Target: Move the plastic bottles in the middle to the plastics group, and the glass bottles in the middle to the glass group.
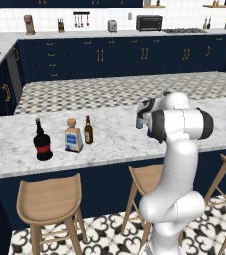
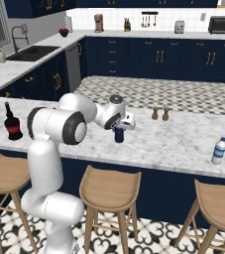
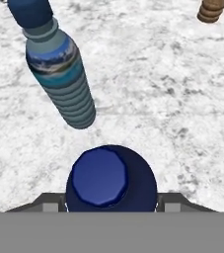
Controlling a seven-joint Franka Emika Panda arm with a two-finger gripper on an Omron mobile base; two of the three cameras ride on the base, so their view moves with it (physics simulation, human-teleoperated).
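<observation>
The arm's bulk hides most of the hand (image 2: 119,130) in the left base view, and the slim light blue bottle (image 3: 59,74) is barely visible there. In the hand view the fingertips are cut off at the bottom, flanking the navy bottle (image 3: 111,178); whether they press it I cannot tell. That bottle is stubby, dark navy with a brighter blue cap, standing mid-counter (image 2: 183,144). The ribbed light blue one stands just beside it. The brown bottle (image 1: 88,130) stands far left beside the square bottle (image 1: 73,137) and black bottle (image 1: 42,142). A pale bottle (image 2: 218,151) stands far right.
</observation>
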